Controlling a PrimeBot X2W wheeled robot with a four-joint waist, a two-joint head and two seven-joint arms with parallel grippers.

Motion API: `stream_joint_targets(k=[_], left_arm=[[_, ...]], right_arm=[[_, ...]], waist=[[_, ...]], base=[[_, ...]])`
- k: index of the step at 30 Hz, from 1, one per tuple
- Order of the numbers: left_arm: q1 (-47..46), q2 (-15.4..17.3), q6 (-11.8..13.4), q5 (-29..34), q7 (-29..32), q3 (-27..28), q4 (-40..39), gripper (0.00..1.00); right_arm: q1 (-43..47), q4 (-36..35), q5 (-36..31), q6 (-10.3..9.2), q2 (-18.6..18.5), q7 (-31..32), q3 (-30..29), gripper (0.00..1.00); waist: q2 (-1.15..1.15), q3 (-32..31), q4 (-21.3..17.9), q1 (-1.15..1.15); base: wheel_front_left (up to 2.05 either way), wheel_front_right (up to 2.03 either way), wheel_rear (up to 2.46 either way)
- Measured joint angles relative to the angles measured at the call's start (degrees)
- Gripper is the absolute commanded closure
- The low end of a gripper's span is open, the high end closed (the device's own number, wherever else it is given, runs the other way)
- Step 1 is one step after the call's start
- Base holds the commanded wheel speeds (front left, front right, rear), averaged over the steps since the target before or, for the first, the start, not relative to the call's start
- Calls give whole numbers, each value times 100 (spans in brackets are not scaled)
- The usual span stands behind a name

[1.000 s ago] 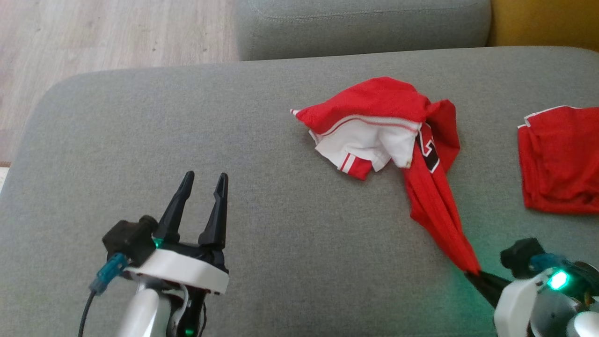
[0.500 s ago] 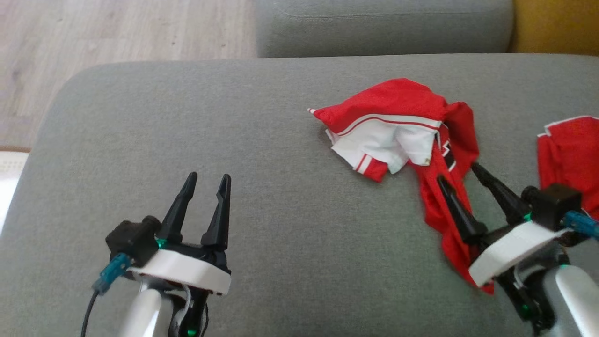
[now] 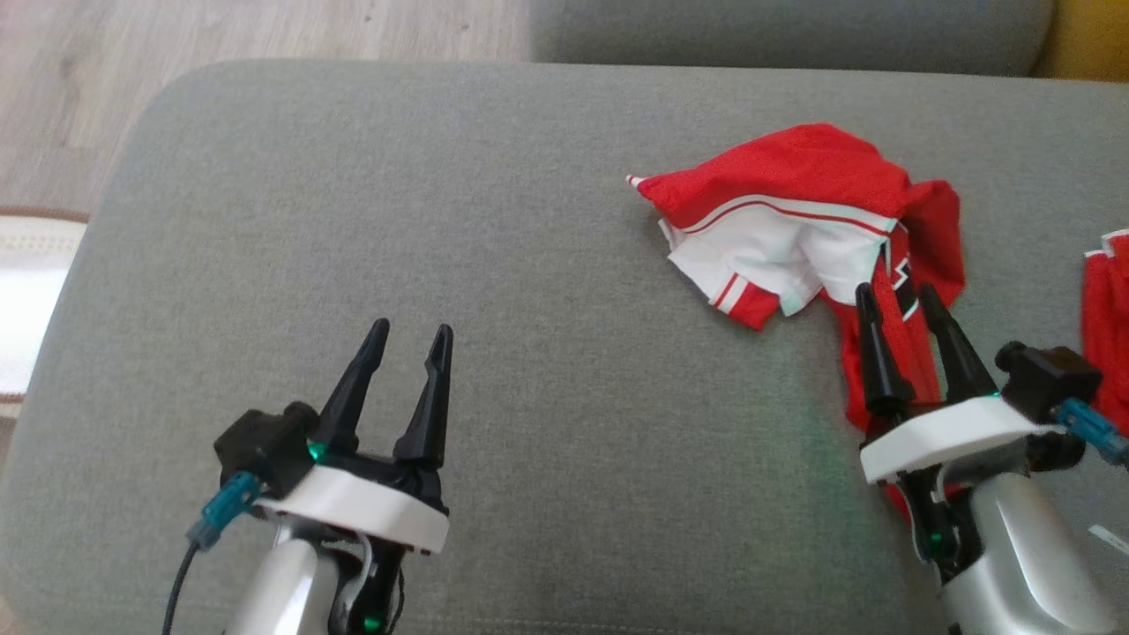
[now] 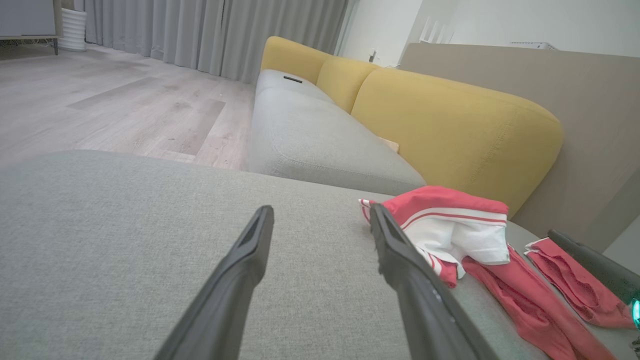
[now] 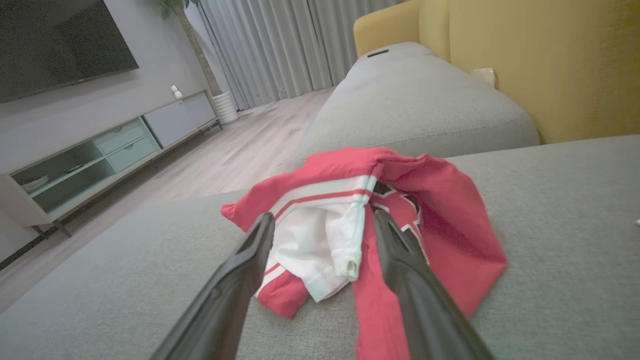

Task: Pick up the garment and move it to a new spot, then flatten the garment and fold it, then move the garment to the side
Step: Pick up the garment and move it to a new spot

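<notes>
Grey fabric cushion [image 3: 441, 220], wide, rounded corners. Lying on it: one shirt [image 3: 794, 168], red and white, crumpled in a heap, white panel with red stripes turned up. A long red strip trails flat out of the shirt's right side. Right of the shirt, apart from it: a second red cloth [image 3: 1107, 309], white-edged.

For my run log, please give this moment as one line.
left gripper: open, above grey fabric cushion | right gripper: open, over crumpled red-and-white fabric garment, nothing gripped | garment: not flattened yet
</notes>
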Motion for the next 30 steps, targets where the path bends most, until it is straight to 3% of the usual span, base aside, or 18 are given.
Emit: stream_joint_targets(k=[20,21,23,30], left_arm=[[-179,0,0,-1,0,-191,46,0],[-182,0,0,-2,0,-196,48,0],[-189,0,0,-11,0,-203,54,0],[-190,0,5,-21,0,-189,132,0]], right_arm=[[-1234,1681,252,0,-137,42,-126,0],[-1312,1740,298,0,-175,42,-73,11],[-1472,1806,431,0,-241,41,81,100],[-1713,1608,801,0,-387,-26,1093,100]], waist=[[0,192,345,0],[0,203,365,0],[0,221,403,0],[0,150,463,0]], base=[[0,0,0],[0,0,0],[0,0,0],[0,0,0]])
